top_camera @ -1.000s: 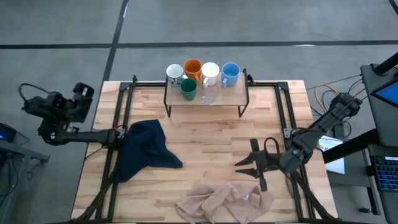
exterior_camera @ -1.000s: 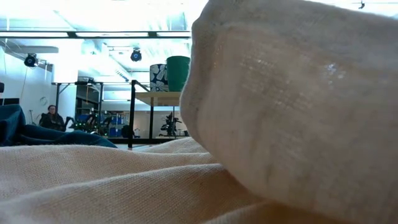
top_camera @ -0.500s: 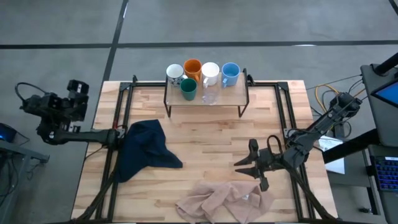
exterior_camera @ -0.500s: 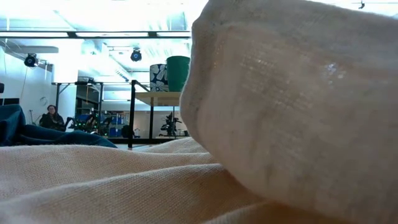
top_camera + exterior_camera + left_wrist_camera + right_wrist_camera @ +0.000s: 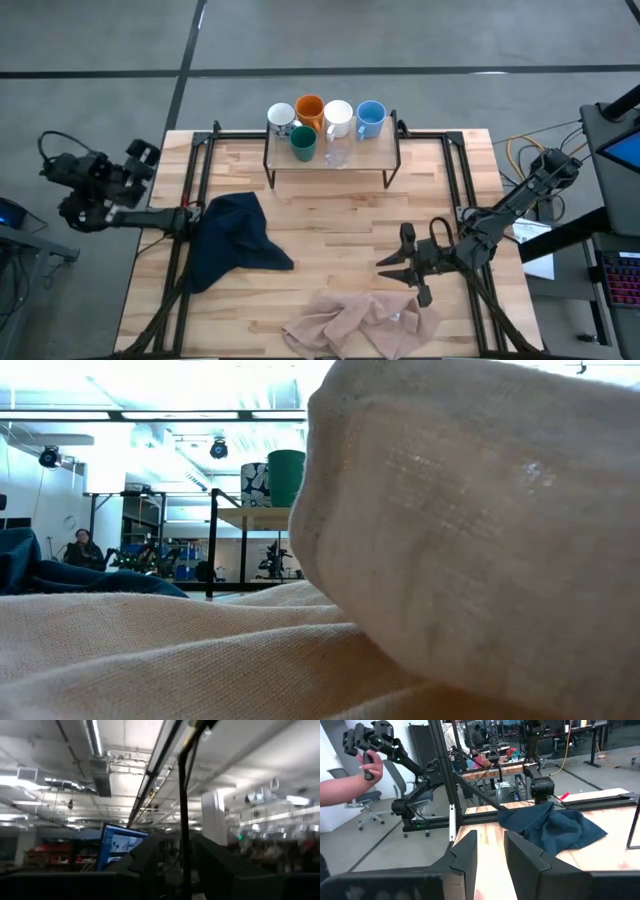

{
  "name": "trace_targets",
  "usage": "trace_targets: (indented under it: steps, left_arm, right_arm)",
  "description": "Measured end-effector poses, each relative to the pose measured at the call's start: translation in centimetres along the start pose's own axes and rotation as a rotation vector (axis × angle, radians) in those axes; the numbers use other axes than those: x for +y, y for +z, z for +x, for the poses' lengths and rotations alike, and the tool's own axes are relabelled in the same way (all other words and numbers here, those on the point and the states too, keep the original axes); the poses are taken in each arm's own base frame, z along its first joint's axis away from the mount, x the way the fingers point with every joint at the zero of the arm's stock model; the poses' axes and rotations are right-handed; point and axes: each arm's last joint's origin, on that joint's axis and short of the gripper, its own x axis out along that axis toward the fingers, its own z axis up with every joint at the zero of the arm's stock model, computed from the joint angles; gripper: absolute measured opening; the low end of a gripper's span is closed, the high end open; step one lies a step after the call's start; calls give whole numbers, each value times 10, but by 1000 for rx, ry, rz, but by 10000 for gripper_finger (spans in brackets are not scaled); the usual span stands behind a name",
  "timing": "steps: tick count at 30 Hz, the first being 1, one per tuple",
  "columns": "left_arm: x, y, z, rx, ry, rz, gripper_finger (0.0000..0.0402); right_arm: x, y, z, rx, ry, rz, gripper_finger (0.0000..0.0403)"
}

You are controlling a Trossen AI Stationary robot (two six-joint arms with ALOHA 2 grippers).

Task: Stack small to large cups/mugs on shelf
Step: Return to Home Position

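Observation:
The shelf (image 5: 365, 157) stands at the table's far middle on thin black legs. On it stand a patterned white mug (image 5: 281, 117), an orange mug (image 5: 310, 107), a white mug (image 5: 338, 116) and a light blue mug (image 5: 371, 117) in a row. A dark green mug (image 5: 303, 145) and a clear glass cup (image 5: 338, 153) stand in front of them. My right gripper (image 5: 388, 265) is slightly open and empty, well above the table's near right, pointing toward the left edge. My left gripper (image 5: 142, 158) is open, off the table's left edge, pointing up at the ceiling (image 5: 172, 840).
A dark blue cloth (image 5: 232, 240) lies at the left middle. A beige cloth (image 5: 360, 322) lies at the near edge and fills the low view (image 5: 450, 540). In the right wrist view a person's hand (image 5: 369, 767) holds the handle of another arm. Black rails (image 5: 455, 180) run along both table sides.
My left gripper has swung about off the table's left edge, first a little away from the table, then back toward it, and has turned as it went. The mugs, the shelf and the cloths have kept still.

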Motion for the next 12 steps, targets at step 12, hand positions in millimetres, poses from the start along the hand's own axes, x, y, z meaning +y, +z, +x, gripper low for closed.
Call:
trace_targets:
  steps: [12]
  left_arm:
    - [5, -26, -35, 485, 266, 232, 107]
  right_arm:
    - [-20, -3, -20, 76, -239, -158, 91]
